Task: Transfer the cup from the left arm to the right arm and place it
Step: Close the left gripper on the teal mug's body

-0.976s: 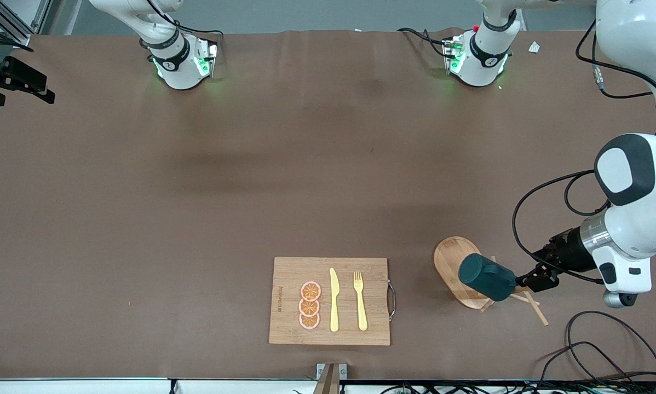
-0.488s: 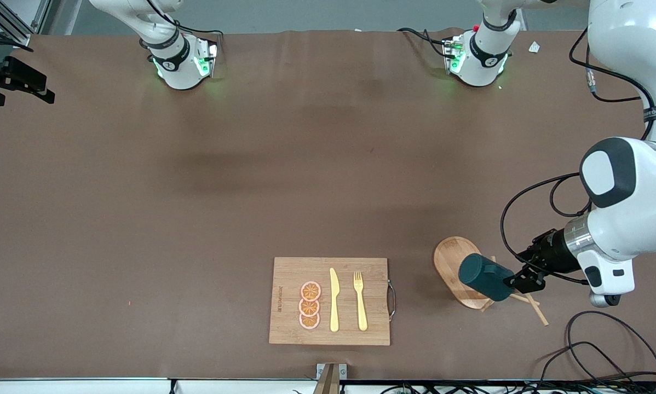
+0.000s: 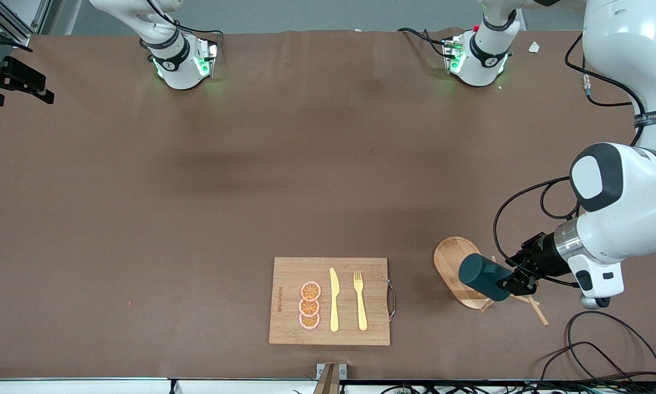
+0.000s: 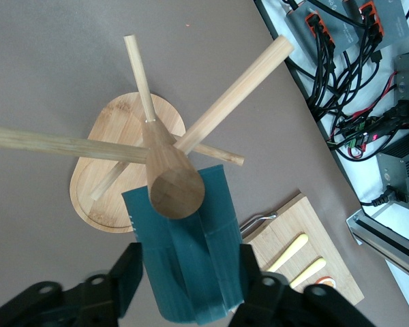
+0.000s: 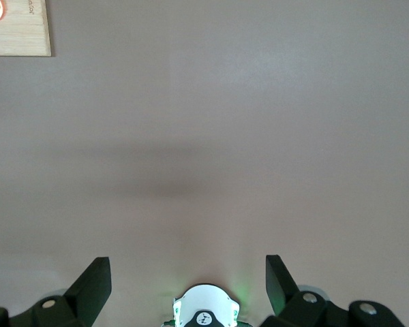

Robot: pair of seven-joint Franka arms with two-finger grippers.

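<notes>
The dark teal cup [image 3: 484, 276] hangs tilted on a peg of the wooden peg rack [image 3: 449, 257], near the left arm's end of the table. My left gripper [image 3: 513, 283] is at the cup's end that points away from the rack base. In the left wrist view the cup [image 4: 191, 272] sits between the two black fingers [image 4: 126, 272], which are open and flank its sides. The rack's post and pegs [image 4: 170, 184] rise in front of it. My right gripper [image 5: 189, 269] is open and empty, high over bare table, and is at the left edge of the front view.
A wooden cutting board [image 3: 289, 331] lies near the front edge, with a yellow knife [image 3: 334, 300], a yellow fork [image 3: 360, 301] and orange slices [image 3: 309, 305] on it. Loose cables [image 3: 596, 350] lie at the front corner by the left arm.
My left gripper has slid toward the cup, and its fingers now reach along the cup's sides. The cup and rack have not moved.
</notes>
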